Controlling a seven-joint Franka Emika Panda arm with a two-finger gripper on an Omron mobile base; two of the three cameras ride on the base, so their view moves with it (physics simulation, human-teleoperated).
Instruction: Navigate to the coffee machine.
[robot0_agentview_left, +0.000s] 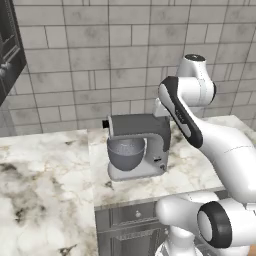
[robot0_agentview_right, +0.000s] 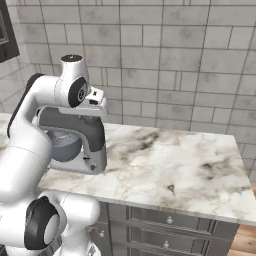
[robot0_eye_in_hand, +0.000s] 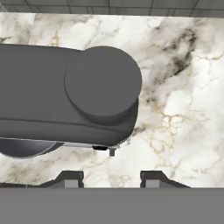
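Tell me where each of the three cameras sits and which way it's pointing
Left base view: behind the arm's left, facing forward and down at the stand mixer on the marble counter; arm at right.
Right base view: behind the arm's right, facing the same counter; arm at left.
Hand view: on the hand, looking down on the mixer's head; gripper open at the bottom.
Shared: all three show mixer and counter.
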